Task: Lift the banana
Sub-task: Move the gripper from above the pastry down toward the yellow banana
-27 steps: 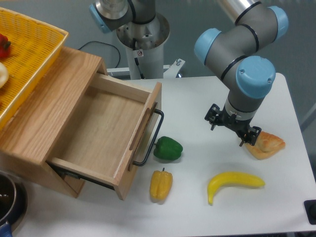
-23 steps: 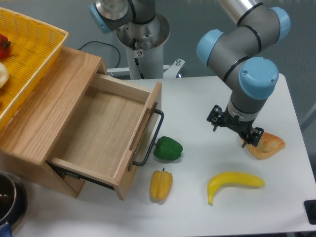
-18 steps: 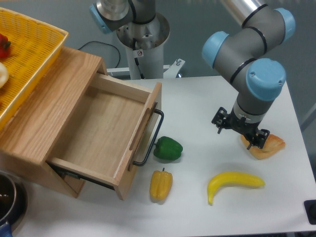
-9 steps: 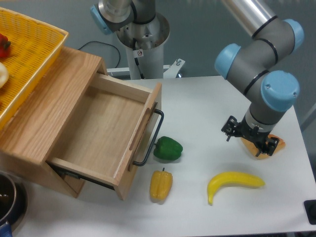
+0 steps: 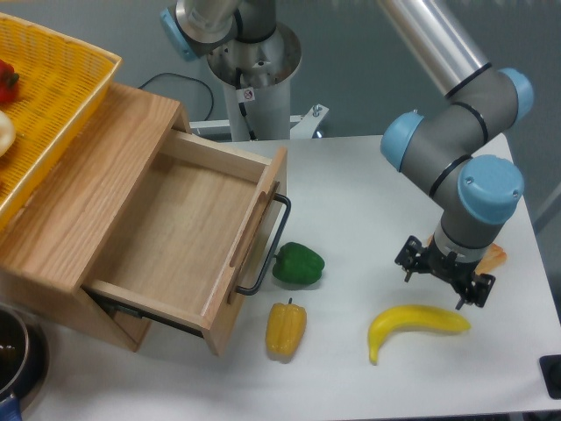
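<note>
Banana: the smooth, shiny, bright-yellow curved toy banana (image 5: 415, 325) lies flat on the white tabletop (image 5: 351, 184), close to the front edge and nearer the right side.
Gripper: the black two-finger gripper (image 5: 444, 279) hangs just above the banana's far side. Its fingers are spread apart and it holds nothing.
How it handles: it looks light, hard and slippery, so it may slide or roll when pinched.
Where to hold: I would grab the thick middle, across the curve, not the thin ends.
Nearby: an orange pastry piece (image 5: 493, 257) peeks out behind the arm. A stubby yellow pepper (image 5: 286, 327) and a green pepper (image 5: 298, 263) sit towards the open wooden drawer (image 5: 188, 235).
</note>
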`<state>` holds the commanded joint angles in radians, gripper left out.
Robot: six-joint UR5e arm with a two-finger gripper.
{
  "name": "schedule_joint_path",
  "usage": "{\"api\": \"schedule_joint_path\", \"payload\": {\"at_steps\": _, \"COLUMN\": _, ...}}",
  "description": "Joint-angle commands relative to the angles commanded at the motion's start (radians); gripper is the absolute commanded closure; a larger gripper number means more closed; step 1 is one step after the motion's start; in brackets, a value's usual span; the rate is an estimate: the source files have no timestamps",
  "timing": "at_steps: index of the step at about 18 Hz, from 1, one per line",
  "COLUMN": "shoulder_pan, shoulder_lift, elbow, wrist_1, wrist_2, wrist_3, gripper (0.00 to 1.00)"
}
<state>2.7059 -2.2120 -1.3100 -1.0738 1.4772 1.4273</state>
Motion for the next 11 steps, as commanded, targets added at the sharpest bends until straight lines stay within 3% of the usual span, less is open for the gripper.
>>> {"api": "schedule_joint_path", "payload": {"at_steps": 6, "shoulder_pan": 0.009, "shoulder_lift": -0.017, "elbow": -0.020, "wrist_1": 0.020, "wrist_2": -0.002, "wrist_3": 0.103, "gripper": 0.00}}
{"api": "schedule_joint_path", "payload": {"at_steps": 8, "shoulder_pan": 0.002, "shoulder_lift": -0.035, "elbow": -0.017, "wrist_1": 0.025, "wrist_2": 0.005, "wrist_3": 0.206, "gripper": 0.00}}
{"api": "schedule_joint_path", "payload": {"at_steps": 11, "shoulder_pan": 0.000, "shoulder_lift": -0.041, "elbow": -0.018, "wrist_1": 0.082, "wrist_2": 0.023, "wrist_3": 0.303, "gripper": 0.00}}
